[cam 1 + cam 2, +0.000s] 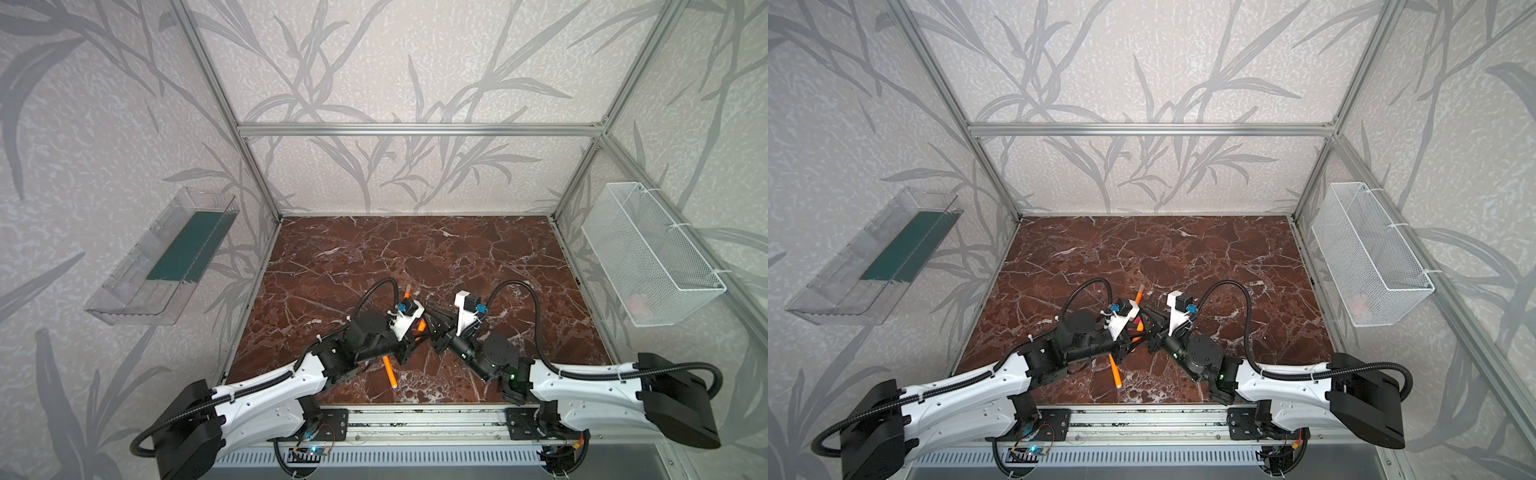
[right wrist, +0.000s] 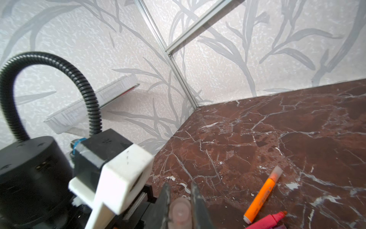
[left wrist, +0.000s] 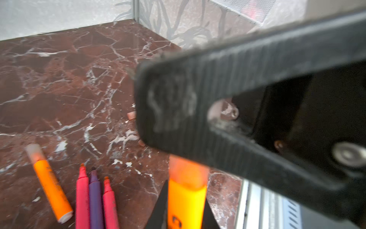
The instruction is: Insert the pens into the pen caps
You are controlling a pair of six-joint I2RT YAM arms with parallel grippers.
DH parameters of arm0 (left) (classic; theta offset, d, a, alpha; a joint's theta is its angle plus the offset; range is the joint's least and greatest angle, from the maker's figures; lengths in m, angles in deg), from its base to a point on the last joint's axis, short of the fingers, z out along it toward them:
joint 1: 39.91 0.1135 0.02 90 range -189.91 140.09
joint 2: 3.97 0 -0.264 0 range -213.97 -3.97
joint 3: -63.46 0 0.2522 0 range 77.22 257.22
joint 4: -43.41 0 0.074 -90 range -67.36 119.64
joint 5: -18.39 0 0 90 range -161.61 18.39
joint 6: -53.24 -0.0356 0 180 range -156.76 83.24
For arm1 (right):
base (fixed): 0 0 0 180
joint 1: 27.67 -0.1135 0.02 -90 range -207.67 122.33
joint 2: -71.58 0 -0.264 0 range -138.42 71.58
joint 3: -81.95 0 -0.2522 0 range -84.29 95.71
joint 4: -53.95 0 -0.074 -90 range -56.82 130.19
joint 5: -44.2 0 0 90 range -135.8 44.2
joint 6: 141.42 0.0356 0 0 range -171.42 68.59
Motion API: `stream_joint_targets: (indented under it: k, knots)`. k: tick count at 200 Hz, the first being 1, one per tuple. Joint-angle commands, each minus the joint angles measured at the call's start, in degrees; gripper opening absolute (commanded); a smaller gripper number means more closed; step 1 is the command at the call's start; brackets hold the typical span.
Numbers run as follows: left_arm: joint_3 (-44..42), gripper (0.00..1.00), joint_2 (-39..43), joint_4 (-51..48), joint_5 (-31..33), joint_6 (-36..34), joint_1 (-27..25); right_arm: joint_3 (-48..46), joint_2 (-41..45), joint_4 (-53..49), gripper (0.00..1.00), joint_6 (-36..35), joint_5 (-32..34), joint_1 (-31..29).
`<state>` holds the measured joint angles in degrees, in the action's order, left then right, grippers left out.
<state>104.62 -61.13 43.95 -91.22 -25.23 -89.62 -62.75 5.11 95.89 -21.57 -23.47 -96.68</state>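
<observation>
My left gripper (image 3: 186, 190) is shut on an orange pen (image 3: 186, 204), and both meet my right gripper (image 2: 180, 190) at the table's middle (image 1: 421, 325). The right gripper is shut on a pale pen cap (image 2: 181, 213). That cap (image 3: 188, 172) sits over the held pen's tip, under one of the right gripper's black fingers (image 3: 217, 109). On the table, an orange pen (image 3: 49, 186) wearing a cap (image 3: 33, 151) lies beside two pink pens (image 3: 82, 194) and a purple one (image 3: 95, 198), all uncapped. Another orange pen (image 1: 390, 372) lies nearer the front, half under the left arm.
Two loose caps (image 3: 131, 115) (image 3: 141, 142) lie on the brown marble table (image 1: 478, 257), partly behind the right finger. A clear tray (image 1: 166, 257) hangs on the left wall, a white mesh basket (image 1: 652, 253) on the right. A metal rail (image 1: 415, 424) runs along the front edge.
</observation>
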Motion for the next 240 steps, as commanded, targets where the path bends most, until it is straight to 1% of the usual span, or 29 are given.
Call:
stream_joint_targets:
  k: [1, 19, 34, 39, 43, 52, 58, 72, 82, 89, 100, 125, 153, 164, 180, 196, 211, 230, 240]
  knots:
    - [4.3, 0.0, 4.0, 12.9, 14.5, 10.9, 9.5, -5.6, 0.4, -0.4, 0.0, -3.1, -17.5, -6.1]
    - [3.3, 0.0, 5.5, 13.1, 13.9, 9.7, 9.4, -6.0, 0.1, 0.6, 0.0, -4.4, -19.5, -6.3]
    - [3.0, 0.0, 5.8, 12.8, 16.1, 8.9, 9.4, -5.5, -0.2, -1.0, 0.0, -3.9, -18.1, -7.1]
    - [3.2, 0.0, 5.7, 12.4, 17.4, 8.6, 9.4, -4.9, -0.3, -2.7, 0.0, -3.3, -16.2, -7.9]
    - [3.3, 0.0, 5.5, 12.1, 18.5, 8.2, 9.5, -4.2, -0.3, -5.3, 0.0, -2.4, -13.4, -8.8]
    - [3.7, 0.0, 4.5, 11.9, 21.0, 7.5, 9.4, -1.7, -0.2, -14.5, 0.0, 1.2, -6.0, -10.9]
    - [3.9, 0.0, 3.8, 11.8, 22.5, 7.0, 9.4, -0.1, -0.5, -19.4, 0.0, 3.9, -3.1, -11.7]
    - [4.1, 0.0, 2.2, 13.1, 24.2, 5.6, 9.2, 1.8, -1.8, -23.7, 0.0, 10.4, -1.1, -12.4]
    - [4.3, 0.0, 1.3, 13.6, 25.9, 5.5, 9.2, 4.3, -3.3, -26.6, 0.0, 11.4, -0.3, -13.5]
    - [4.6, 0.0, 0.9, 13.6, 27.2, 5.4, 9.2, 6.2, -4.4, -29.9, 0.0, 12.5, 2.0, -14.6]
    - [5.2, 0.0, 0.4, 13.3, 28.4, 5.4, 9.0, 7.4, -6.0, -31.3, 0.0, 14.4, 3.5, -15.7]
    - [5.9, 0.0, 0.6, 11.7, 29.1, 5.9, 8.8, 6.7, -8.2, -27.7, 0.0, 15.7, 3.1, -16.0]
    - [4.8, 0.0, 1.8, 11.6, 28.1, 6.2, 8.9, 6.6, -8.6, -25.7, 0.0, 13.6, 3.0, -16.1]
    - [4.5, 0.0, 2.2, 11.3, 26.7, 6.7, 9.0, 4.2, -8.5, -20.3, 0.0, 11.8, 2.4, -16.1]
    - [4.2, 0.0, 2.9, 10.8, 23.0, 8.2, 9.6, 1.2, -8.3, -10.7, 0.0, 7.1, 0.5, -16.1]
    - [4.4, 0.0, 3.5, 9.6, 19.4, 10.5, 10.4, -1.0, -7.2, -6.4, 0.0, 2.3, -0.3, -16.1]
    - [4.3, 0.0, 4.2, 9.0, 16.8, 12.0, 11.2, -3.7, -6.7, 0.3, 0.0, -1.8, -3.0, -16.1]
    - [3.7, 0.0, 5.6, 8.9, 14.5, 12.9, 11.8, -7.0, -6.6, 7.9, 0.0, -5.4, -6.4, -16.1]
    - [3.3, 0.0, 6.5, 9.0, 13.8, 13.0, 11.9, -8.2, -6.3, 10.1, 0.0, -5.8, -7.0, -16.1]
